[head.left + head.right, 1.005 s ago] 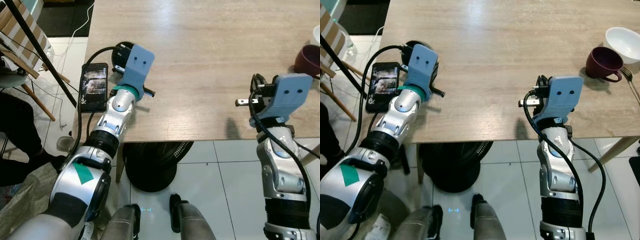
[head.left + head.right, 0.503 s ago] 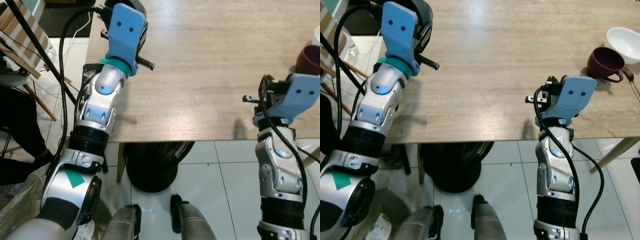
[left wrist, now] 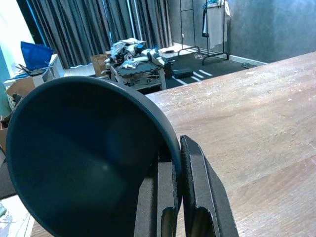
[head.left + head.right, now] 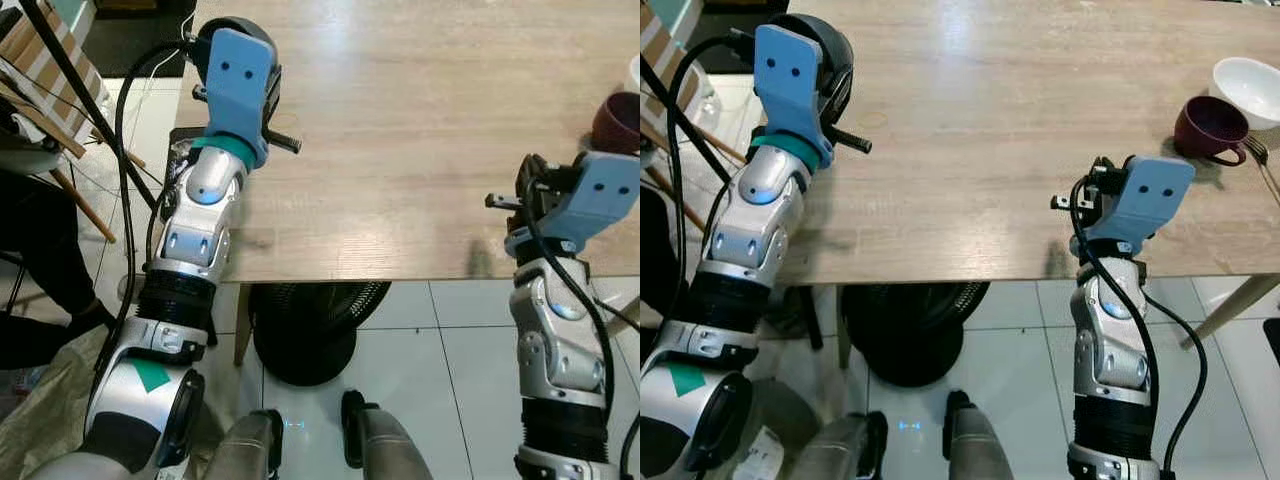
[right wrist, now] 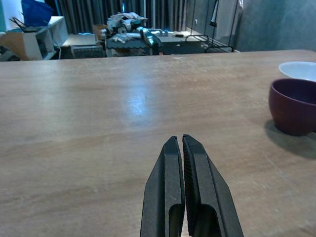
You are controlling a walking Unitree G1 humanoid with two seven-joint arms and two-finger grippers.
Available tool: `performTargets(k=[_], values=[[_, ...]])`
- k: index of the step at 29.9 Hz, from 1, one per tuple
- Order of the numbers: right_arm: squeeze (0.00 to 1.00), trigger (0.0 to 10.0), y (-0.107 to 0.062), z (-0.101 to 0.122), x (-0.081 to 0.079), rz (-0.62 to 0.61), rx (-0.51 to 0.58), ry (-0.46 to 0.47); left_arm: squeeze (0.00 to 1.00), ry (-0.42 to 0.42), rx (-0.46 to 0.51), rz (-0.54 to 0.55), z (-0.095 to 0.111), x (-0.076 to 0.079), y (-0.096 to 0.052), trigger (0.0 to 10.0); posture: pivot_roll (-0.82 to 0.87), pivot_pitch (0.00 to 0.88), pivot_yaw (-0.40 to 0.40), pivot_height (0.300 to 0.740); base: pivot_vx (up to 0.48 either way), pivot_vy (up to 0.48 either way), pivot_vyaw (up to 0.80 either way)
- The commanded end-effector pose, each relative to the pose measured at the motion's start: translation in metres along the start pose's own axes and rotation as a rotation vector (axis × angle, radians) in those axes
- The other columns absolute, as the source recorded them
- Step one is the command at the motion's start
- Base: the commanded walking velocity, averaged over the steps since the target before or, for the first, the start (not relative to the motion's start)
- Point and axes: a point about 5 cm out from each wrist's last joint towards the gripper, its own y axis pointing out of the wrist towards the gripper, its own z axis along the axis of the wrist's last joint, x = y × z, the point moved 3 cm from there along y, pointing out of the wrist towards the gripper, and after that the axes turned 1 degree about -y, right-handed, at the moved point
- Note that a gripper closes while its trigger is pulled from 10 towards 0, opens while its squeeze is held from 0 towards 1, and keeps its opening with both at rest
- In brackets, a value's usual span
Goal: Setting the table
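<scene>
My left gripper (image 3: 176, 160) is shut on the rim of a dark bowl (image 3: 84, 163), held tilted above the left edge of the wooden table (image 4: 990, 120). In the right eye view the bowl (image 4: 832, 52) peeks out behind the blue wrist mount. My right gripper (image 5: 178, 145) is shut with nothing in it, low over the table near its front edge. A maroon cup (image 4: 1208, 124) and a white bowl (image 4: 1250, 84) stand at the table's far right, ahead and to the right of the right gripper. A fork (image 4: 1264, 160) lies beside the cup.
A black fan base (image 4: 912, 330) stands on the tiled floor under the table. A wooden chair (image 4: 45, 60) and a person's dark-clad leg (image 4: 30, 250) are off the table's left side. The table's middle is bare wood.
My left arm has risen from the table's left edge, carrying the dark bowl up and farther along that side. The right arm shifted slightly to the right.
</scene>
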Motion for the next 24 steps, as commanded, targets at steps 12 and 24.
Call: performTargets(k=[12, 24], values=[[0.00, 10.0, -0.0025, -0.0011, 0.0066, -0.019, -0.007, -0.009, 0.00, 0.009, -0.002, -0.006, 0.0017, 0.0033, -0.0003, 10.0, -0.03, 0.084, 0.046, 0.740, -0.126, 0.000, 0.00], [0.00, 10.0, -0.0032, -0.0011, 0.0079, -0.021, -0.009, -0.015, 0.00, 0.008, -0.011, -0.005, 0.0023, 0.0038, -0.0011, 10.0, -0.03, 0.088, 0.047, 0.740, -0.320, 0.000, 0.00]])
